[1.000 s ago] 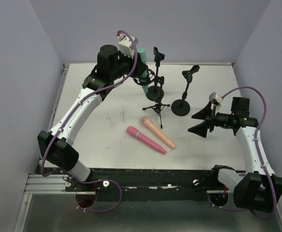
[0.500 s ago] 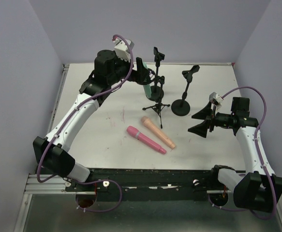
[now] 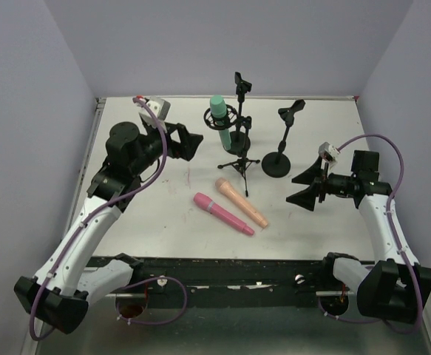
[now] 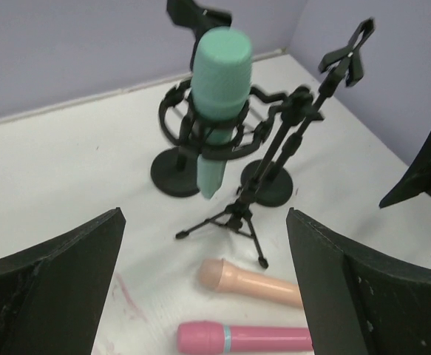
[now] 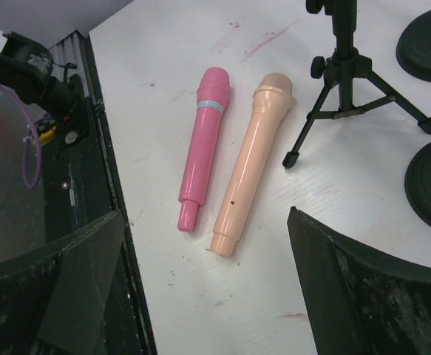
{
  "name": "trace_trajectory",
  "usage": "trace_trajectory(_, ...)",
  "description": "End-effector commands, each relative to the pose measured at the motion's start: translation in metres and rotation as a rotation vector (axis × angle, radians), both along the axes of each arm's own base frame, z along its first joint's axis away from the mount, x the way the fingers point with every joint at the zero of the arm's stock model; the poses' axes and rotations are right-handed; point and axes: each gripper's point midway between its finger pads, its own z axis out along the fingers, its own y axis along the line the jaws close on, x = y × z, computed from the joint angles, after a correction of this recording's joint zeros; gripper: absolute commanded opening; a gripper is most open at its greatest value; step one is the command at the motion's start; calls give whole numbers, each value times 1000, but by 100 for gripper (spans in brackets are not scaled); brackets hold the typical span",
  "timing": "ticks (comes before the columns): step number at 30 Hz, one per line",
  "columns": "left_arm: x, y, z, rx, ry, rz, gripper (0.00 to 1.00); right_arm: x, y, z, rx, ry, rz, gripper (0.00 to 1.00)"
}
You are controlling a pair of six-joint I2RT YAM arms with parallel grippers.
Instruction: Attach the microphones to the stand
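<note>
The teal-green microphone (image 3: 217,112) stands head up in the ring holder of a black stand (image 3: 236,140); in the left wrist view the teal-green microphone (image 4: 218,85) hangs free of any gripper. The pink microphone (image 3: 222,213) and the peach microphone (image 3: 241,202) lie side by side on the white table. My left gripper (image 3: 191,146) is open and empty, left of the stands and apart from them. My right gripper (image 3: 301,188) is open and empty, to the right of the two lying microphones. From the right wrist I see pink (image 5: 202,144) and peach (image 5: 248,159) below the jaws.
A small tripod stand (image 3: 239,161) sits just behind the peach microphone's head. A round-base stand (image 3: 277,163) with an empty clip (image 3: 292,112) is right of it. The table's black front rail (image 5: 89,185) runs close to the pink microphone's tail.
My left gripper opened, let go of the teal-green microphone and drew back to the left and nearer. The microphone stays upright in the ring. The right arm has not moved.
</note>
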Motion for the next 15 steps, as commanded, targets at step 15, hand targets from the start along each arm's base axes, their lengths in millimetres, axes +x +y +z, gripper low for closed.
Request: trace_trajectory(15, -84, -39, -80, -260, 25, -226, 98, 2, 3, -15, 51, -49, 191, 99)
